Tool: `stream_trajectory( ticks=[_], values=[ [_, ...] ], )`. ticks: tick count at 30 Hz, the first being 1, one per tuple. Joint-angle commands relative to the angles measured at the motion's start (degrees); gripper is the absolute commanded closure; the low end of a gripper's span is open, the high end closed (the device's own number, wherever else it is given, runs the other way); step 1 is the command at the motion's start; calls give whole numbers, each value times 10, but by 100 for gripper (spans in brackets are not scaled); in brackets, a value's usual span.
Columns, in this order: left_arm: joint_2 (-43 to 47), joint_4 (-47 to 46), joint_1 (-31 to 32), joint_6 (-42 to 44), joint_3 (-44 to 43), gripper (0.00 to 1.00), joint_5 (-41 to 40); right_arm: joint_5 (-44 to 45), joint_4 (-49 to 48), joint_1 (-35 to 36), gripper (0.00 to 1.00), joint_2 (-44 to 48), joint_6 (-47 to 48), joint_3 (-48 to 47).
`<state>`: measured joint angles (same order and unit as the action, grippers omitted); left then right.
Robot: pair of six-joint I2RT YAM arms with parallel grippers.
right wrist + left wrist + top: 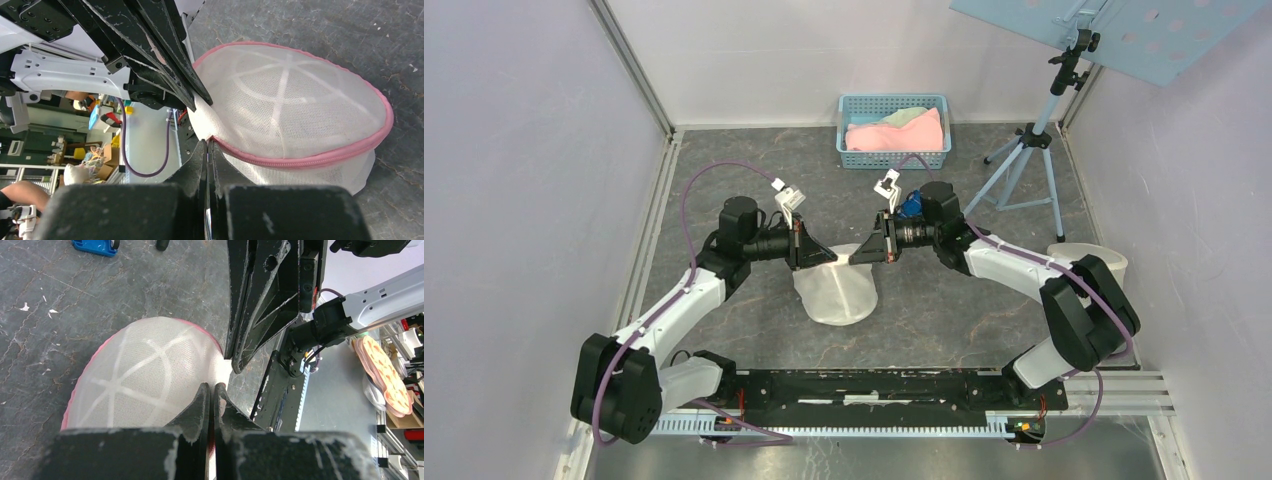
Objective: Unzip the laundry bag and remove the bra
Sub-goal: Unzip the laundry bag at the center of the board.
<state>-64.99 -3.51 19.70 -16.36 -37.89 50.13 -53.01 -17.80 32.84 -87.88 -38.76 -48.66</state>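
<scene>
Bag (836, 295) held up above mid-table, mesh bulging, pink zipper (300, 161) running round its rim. Left gripper (211, 386) and right gripper (207, 143) meeting at the bag's far edge, both jaws pressed together, each nipping that edge. Farther back, basket (894, 158) holding pink cloth (894, 135), sitting by the wall; tripod (1024, 165) standing right of it.

Zip pull hidden, prob. at pinched corner of laundry bag (290, 105); contents unclear thru mesh.
</scene>
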Motion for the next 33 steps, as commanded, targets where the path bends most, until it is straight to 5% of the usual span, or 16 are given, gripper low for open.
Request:
stream_trajectory(
  ticks=[1,19,21,33],
  values=[
    [4,8,-18,40,-27,98,16,18,30,-15,100,18,54,-20],
    [-10,19,-30,76,-38,98,53,20,42,-33,100,4,101,-25],
    [-11,32,-30,105,-46,91,54,13,29,-33,100,3,92,-24],
    [-65,375,-30,588,-203,79,29,-4,-59,-3,100,5,62,-7]
  ],
)
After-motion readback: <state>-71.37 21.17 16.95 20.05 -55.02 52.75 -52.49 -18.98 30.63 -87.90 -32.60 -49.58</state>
